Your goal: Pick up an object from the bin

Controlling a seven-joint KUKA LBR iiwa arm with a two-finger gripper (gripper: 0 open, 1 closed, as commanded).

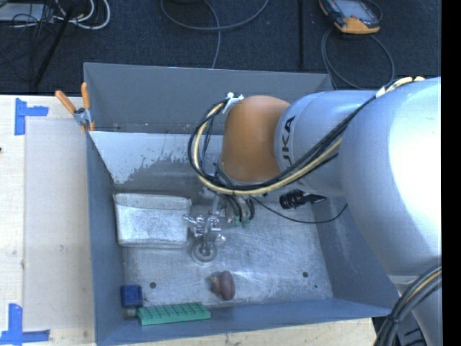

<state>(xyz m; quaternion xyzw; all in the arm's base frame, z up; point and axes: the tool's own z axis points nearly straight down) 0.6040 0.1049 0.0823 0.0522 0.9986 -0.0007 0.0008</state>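
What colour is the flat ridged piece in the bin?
Green; the ridged piece shows best in the camera view.

Block (130, 295) left of strip (173, 313), in bin (101, 215)

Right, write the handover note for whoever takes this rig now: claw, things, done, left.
Claw: down over the floor near the middle of the bin; whether it touches the floor cannot be told.
Things: a brownish lump lies just beyond the claw, toward the near wall. A small blue block sits in the near left corner, with a green ridged strip beside it along the near wall.
Done: the arm has reached in; nothing is lifted.
Left: grasp one thing, probably the silvery packet just left of the claw as the nearest, and raise it out.
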